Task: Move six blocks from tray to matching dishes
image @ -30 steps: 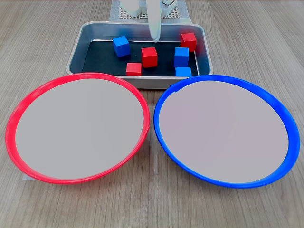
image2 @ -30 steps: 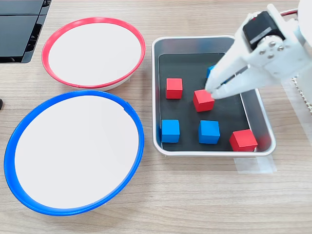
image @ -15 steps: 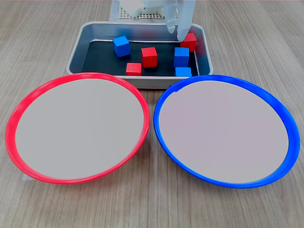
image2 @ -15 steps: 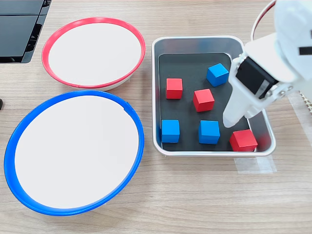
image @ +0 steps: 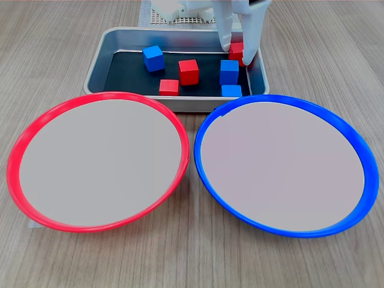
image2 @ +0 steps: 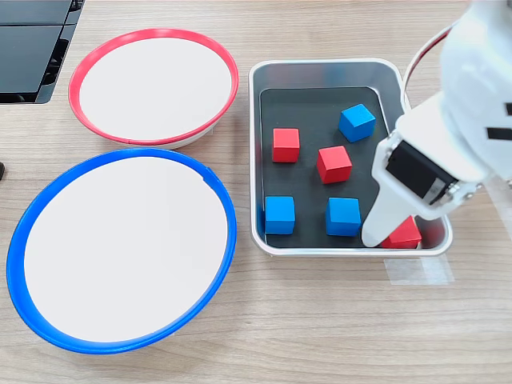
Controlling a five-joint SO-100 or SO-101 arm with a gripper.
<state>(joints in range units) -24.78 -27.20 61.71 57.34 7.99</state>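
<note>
The silver tray (image: 99,60) (image2: 320,64) holds three red and three blue blocks. My white gripper (image: 236,54) is down in the tray's far right corner in the first exterior view, open, with one finger on each side of a red block (image: 238,53) (image2: 404,234). In the second exterior view, one finger (image2: 376,228) covers part of that block. The other blocks, such as a red block (image: 188,72) and a blue block (image: 153,58), lie loose on the black floor. The red-rimmed dish (image: 96,162) (image2: 152,84) and the blue-rimmed dish (image: 282,168) (image2: 120,248) are bare.
Both dishes sit right against the tray's near wall in the first exterior view. A black device (image2: 32,48) lies at the second exterior view's top left. Clear tape (image2: 416,272) sticks to the wooden table beside the tray. The arm's white base (image: 180,15) stands behind the tray.
The gripper swung from the tray's middle to the corner red block, dropped lower, and its fingers now stand apart around that block. No block has moved.
</note>
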